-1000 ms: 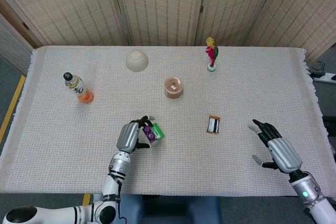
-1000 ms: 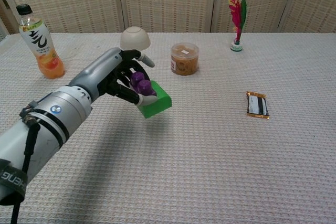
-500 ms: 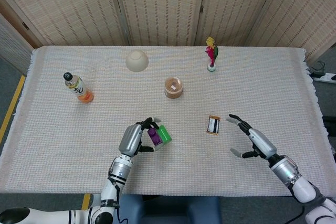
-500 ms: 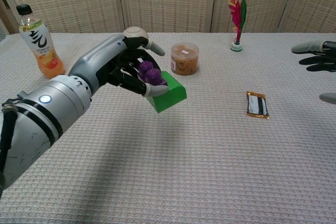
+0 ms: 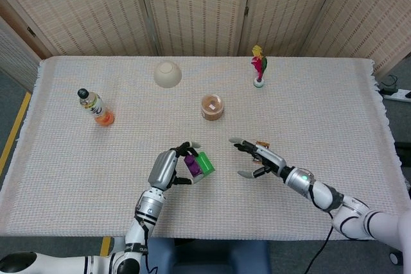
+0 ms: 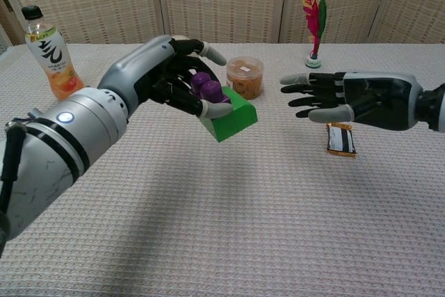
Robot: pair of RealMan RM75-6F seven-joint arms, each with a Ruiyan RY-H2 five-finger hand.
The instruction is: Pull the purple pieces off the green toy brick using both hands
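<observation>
The left hand's fingers are covering the near side of the green toy brick and part of the purple pieces, so how many pieces there are is staying unclear. The right hand is partly hiding the snack bar in the head view. The right arm is running off the chest view's right edge. The bottle's label print is too small to read.

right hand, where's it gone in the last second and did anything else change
The right hand swept in from the table's right side toward the middle, fingers spread, and now hovers over the snack bar, facing the brick. The left hand kept its grip on the brick and lifted it slightly toward the right hand. The purple pieces remain attached; bottle, bowl, jar and feather toy stayed put.
</observation>
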